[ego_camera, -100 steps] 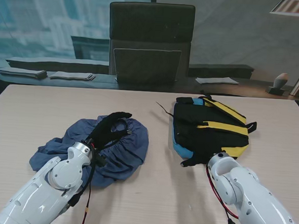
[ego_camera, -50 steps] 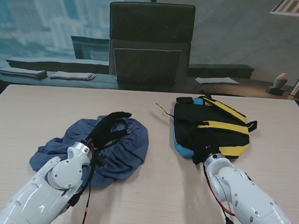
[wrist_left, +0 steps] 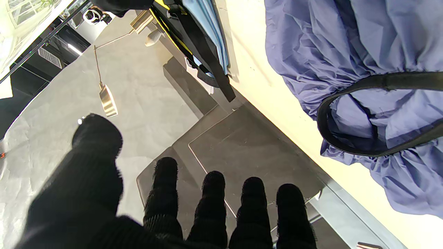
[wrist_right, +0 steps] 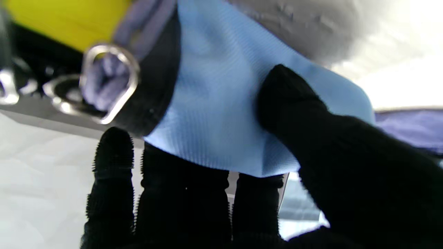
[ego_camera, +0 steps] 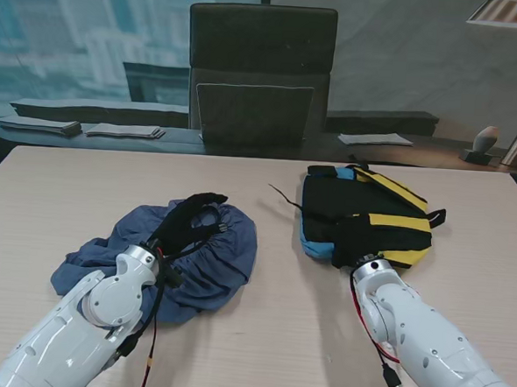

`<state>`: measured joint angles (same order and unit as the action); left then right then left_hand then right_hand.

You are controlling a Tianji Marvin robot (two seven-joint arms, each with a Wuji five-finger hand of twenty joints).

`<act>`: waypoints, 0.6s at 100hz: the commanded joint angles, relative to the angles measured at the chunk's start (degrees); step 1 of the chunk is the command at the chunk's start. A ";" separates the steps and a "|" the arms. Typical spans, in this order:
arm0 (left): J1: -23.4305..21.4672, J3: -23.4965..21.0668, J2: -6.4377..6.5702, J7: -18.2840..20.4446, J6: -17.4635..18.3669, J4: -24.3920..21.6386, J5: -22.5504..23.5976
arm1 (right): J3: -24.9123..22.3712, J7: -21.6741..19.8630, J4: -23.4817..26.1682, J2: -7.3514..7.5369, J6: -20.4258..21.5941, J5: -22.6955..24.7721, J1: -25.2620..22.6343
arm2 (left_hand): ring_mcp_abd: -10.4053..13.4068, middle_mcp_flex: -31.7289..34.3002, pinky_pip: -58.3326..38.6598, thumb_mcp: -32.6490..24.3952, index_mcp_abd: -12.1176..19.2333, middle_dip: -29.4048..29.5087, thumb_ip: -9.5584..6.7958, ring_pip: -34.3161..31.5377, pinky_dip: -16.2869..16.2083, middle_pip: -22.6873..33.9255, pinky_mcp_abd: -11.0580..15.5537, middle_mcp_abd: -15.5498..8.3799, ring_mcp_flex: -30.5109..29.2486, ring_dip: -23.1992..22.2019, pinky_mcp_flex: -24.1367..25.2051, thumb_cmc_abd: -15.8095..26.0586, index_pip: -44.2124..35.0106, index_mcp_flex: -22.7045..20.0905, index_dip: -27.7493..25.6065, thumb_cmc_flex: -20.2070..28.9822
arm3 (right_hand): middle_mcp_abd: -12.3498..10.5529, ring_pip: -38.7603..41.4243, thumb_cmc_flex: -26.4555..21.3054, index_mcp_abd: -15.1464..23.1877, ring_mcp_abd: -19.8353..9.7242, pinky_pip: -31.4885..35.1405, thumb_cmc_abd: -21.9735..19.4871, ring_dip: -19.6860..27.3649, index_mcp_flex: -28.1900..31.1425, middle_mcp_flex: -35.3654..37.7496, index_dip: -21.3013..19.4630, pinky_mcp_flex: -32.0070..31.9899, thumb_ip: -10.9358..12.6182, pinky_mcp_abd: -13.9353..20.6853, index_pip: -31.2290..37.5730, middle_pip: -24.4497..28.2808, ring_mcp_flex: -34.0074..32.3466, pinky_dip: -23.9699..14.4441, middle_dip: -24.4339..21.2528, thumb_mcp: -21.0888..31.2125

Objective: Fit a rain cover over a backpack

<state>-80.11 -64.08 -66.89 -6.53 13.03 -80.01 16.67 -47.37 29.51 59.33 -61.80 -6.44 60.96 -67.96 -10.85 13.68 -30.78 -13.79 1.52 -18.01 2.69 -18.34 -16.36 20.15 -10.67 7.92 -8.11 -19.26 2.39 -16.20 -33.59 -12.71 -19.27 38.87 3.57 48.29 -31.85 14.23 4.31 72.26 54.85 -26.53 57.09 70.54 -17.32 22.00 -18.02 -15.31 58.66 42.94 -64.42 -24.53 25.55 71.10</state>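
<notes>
**Backpack edge could be slipping free**

The right hand (ego_camera: 353, 252) is pinching the backpack (ego_camera: 367, 219) by its smooth blue woven edge (wrist_right: 221, 114); a thin hold there risks sliding off. The left hand (ego_camera: 189, 222) is hovering with fingers spread, holding nothing, over the crumpled, gathered blue rain cover (ego_camera: 198, 256) lying on the pale surface (ego_camera: 276, 335).

Light wood-grain table (ego_camera: 57, 181), wide, filling most of the stand view. Two things lie directly on it. Rain cover (ego_camera: 220, 253), blue-grey, crumpled in a loose heap, black elastic strap across it. Backpack (ego_camera: 362, 219), black with yellow and light blue panels, lies flat, right of the rain cover, well apart from it and slightly farther out.
</notes>
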 commanded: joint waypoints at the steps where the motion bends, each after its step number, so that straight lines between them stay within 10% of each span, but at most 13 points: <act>1: 0.26 0.10 -0.15 0.77 0.01 -0.18 0.13 | -1.72 1.67 1.27 -0.82 0.81 -0.63 -1.60 | 1.50 -1.58 1.11 0.93 1.88 0.37 -1.41 0.62 0.92 -0.39 -0.01 -0.41 1.34 0.26 0.82 -1.86 0.03 0.75 -0.77 1.10 | 2.99 2.69 -4.58 3.27 0.65 1.67 -2.18 -1.15 4.11 3.50 -3.78 -0.28 -0.01 -2.26 4.27 3.98 -2.17 -0.94 2.85 9.10; 17: 3.09 1.55 0.58 1.42 0.18 0.79 5.31 | -10.56 6.94 6.61 -1.95 6.02 -2.11 -6.66 | 2.22 -2.08 0.34 -10.61 1.00 1.55 -0.05 1.20 0.65 -2.78 1.10 -1.12 2.36 0.67 0.80 -12.12 0.92 4.02 -0.14 -2.85 | 4.25 4.74 -4.96 2.24 1.89 1.87 -1.04 -1.37 4.84 3.72 -5.42 -0.74 -0.35 -2.96 4.23 4.81 -2.20 -1.17 4.06 10.87; 37: 11.83 8.29 2.04 4.71 1.42 5.18 14.29 | -17.90 6.58 14.63 -2.33 12.79 -3.38 -12.11 | 4.00 -7.25 8.59 -15.98 -1.27 1.94 2.14 13.06 4.47 -18.52 3.63 -2.65 5.18 2.12 0.05 -20.73 28.58 3.82 14.13 -5.09 | 5.26 6.32 -5.35 1.08 2.82 1.69 -0.73 -1.61 4.67 2.96 -6.73 -2.19 -0.46 -3.68 4.00 5.30 -0.91 -1.31 5.12 11.16; 60: 21.96 20.43 -1.25 2.17 2.45 15.51 10.19 | -21.25 5.58 21.65 -2.27 17.51 -2.75 -15.90 | 4.73 -7.99 14.31 -18.57 -1.42 6.68 3.24 17.08 6.79 -20.80 3.75 -2.49 6.51 1.67 0.39 -23.55 35.62 5.16 15.84 -6.73 | 5.02 6.78 -4.96 1.46 2.40 2.11 -0.74 -1.45 4.73 3.20 -7.53 -1.65 -0.54 -3.33 3.76 5.42 -1.47 -1.55 5.37 11.37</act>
<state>-59.71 -44.98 -65.49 -5.82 14.92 -65.25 27.13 -68.57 35.42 79.20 -63.82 9.97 58.37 -83.27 -8.05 8.50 -19.67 -30.31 0.74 -13.19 3.18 -2.80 -11.61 0.71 -8.53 6.46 -3.10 -17.86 2.25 -36.50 0.34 -10.31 -4.54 34.42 6.18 53.78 -31.86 12.87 7.14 72.90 55.57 -27.29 57.13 70.54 -22.41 20.62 -18.72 -17.62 58.68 46.30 -64.42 -25.02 29.59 75.96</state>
